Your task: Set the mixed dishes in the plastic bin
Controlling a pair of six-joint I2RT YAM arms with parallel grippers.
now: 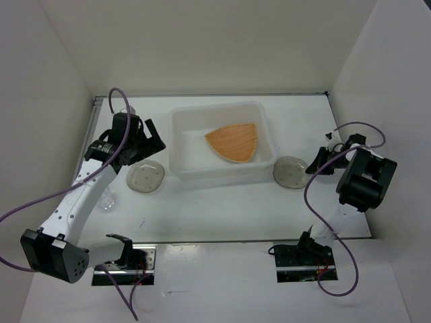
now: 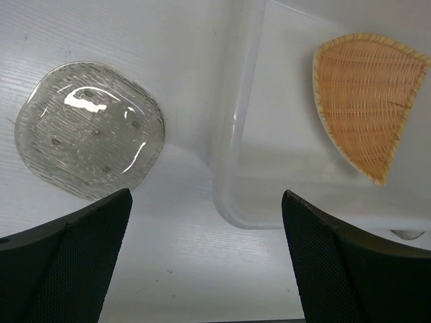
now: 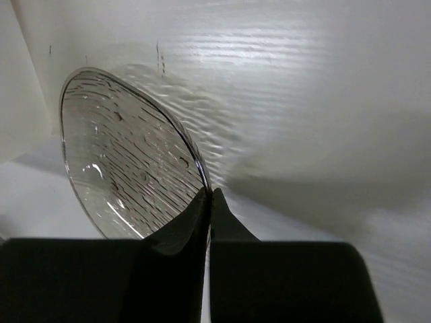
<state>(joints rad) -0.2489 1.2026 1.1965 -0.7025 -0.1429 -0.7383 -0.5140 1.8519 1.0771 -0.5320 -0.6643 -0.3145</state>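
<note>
The plastic bin [image 1: 219, 173] stands mid-table with the orange woven-look plate [image 1: 232, 142] lying inside it. A grey-brown saucer [image 1: 145, 177] rests on the table left of the bin. My left gripper [image 1: 155, 136] hovers open above the gap between that saucer [image 2: 87, 138] and the bin's corner [image 2: 232, 134], with nothing between its fingers [image 2: 74, 262]. Right of the bin lies a second saucer [image 1: 291, 171]. My right gripper [image 3: 210, 195] is shut on the rim of this saucer [image 3: 128, 168], at its right edge. A clear cup [image 1: 106, 200] stands by the left arm.
White walls enclose the table on the left, back and right. The right arm [image 1: 363, 178] sits close to the right wall. Purple cables loop off both arms. Bare table runs along the front of the bin.
</note>
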